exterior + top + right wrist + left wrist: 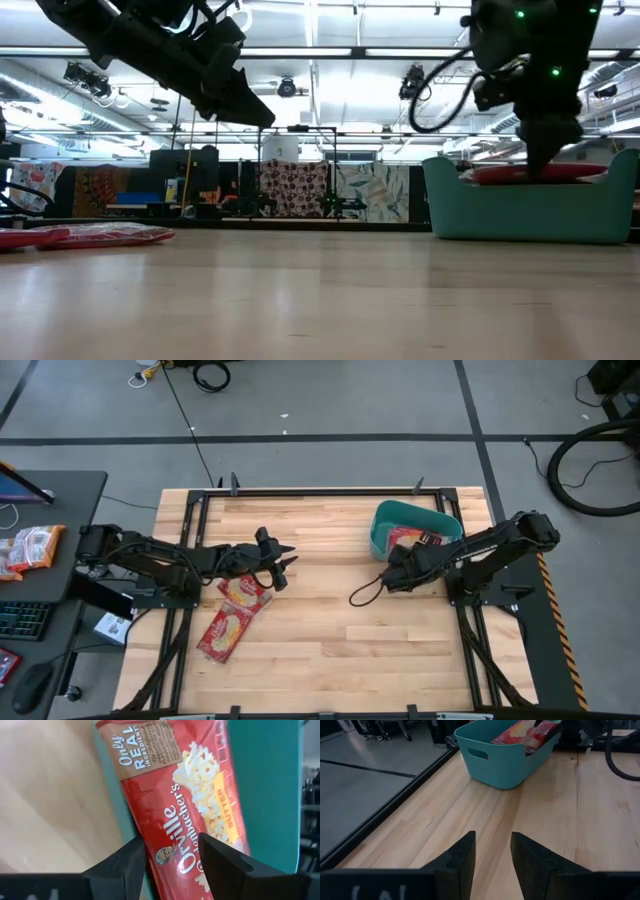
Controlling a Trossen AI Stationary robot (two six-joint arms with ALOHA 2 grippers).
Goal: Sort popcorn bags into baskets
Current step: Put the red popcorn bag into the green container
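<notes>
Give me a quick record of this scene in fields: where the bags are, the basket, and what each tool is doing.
bags on table: two popcorn bags, front left, overlapping
basket: teal basket, back right, upright
bag at basket: one bag lying across its rim
right tool: open, over that bag at the basket
left tool: open, empty, above the table near the two bags

Robotics lab: open hall, ceiling strip lights (330, 52); grey floor (330, 400) with cables; desk keyboard (20, 620).
</notes>
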